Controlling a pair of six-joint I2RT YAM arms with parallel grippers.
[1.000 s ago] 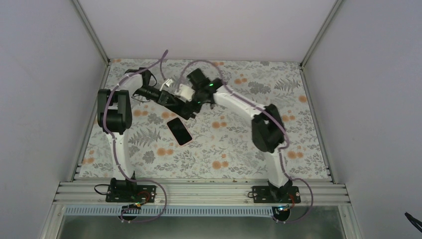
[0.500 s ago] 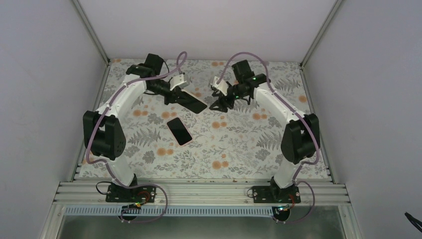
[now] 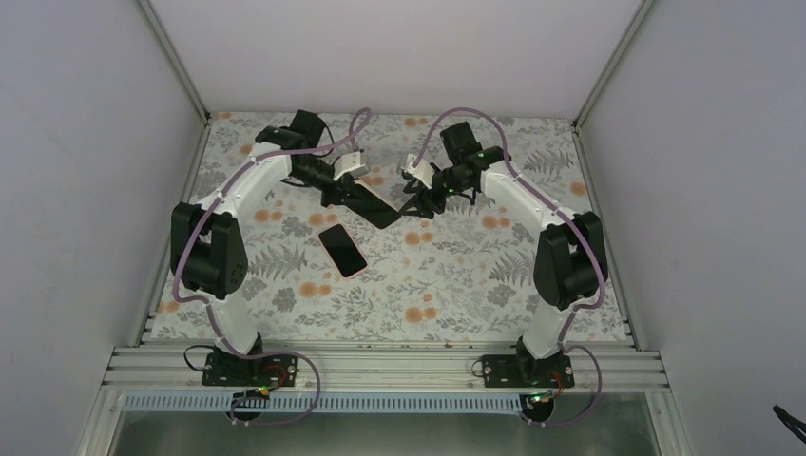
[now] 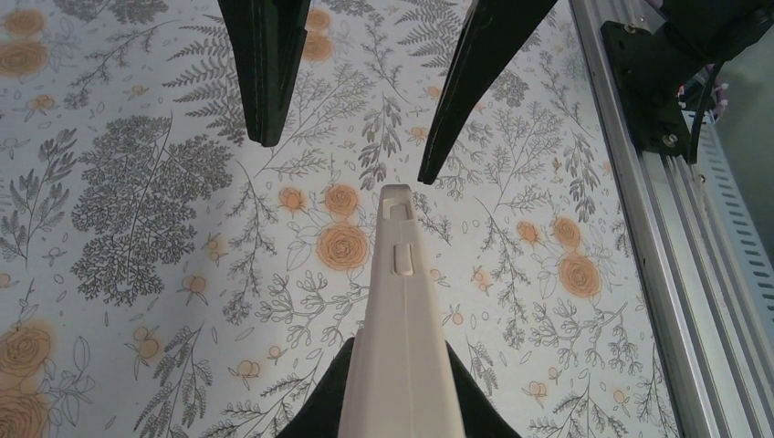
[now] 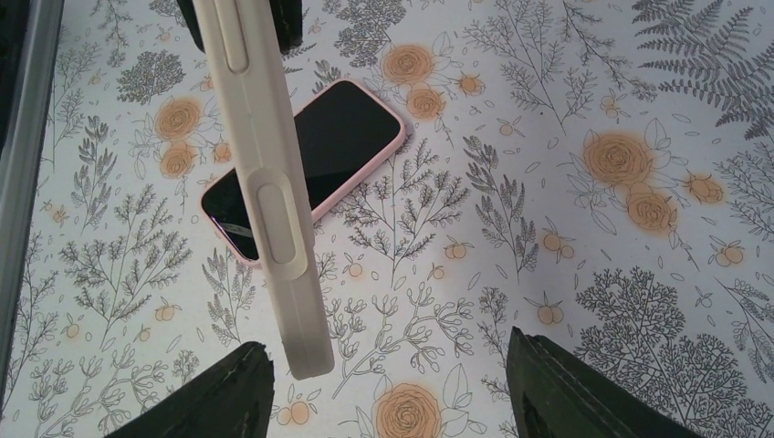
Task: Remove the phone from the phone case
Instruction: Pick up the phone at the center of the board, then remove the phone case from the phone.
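Observation:
My left gripper (image 3: 347, 185) is shut on a cream phone case (image 3: 373, 205) and holds it above the mat. Its face looks dark from above; I cannot tell whether a phone sits in it. In the left wrist view the case (image 4: 399, 310) runs edge-on out from the left gripper (image 4: 399, 374). My right gripper (image 3: 416, 196) is open at the case's free end. In the right wrist view the case end (image 5: 274, 228) hangs between the open fingers (image 5: 224, 392), nearer the left one, without touching. A black-screened phone with a pink rim (image 3: 342, 251) lies flat on the mat, and it also shows in the right wrist view (image 5: 319, 155).
The floral mat (image 3: 456, 285) covers the table. White walls stand on three sides. An aluminium rail (image 3: 380, 366) with the arm bases runs along the near edge and also shows in the left wrist view (image 4: 657, 228).
The left gripper kept hold of the case, lifted and turned it, and the open right gripper began to close at its free end. The pink-rimmed phone has not moved.

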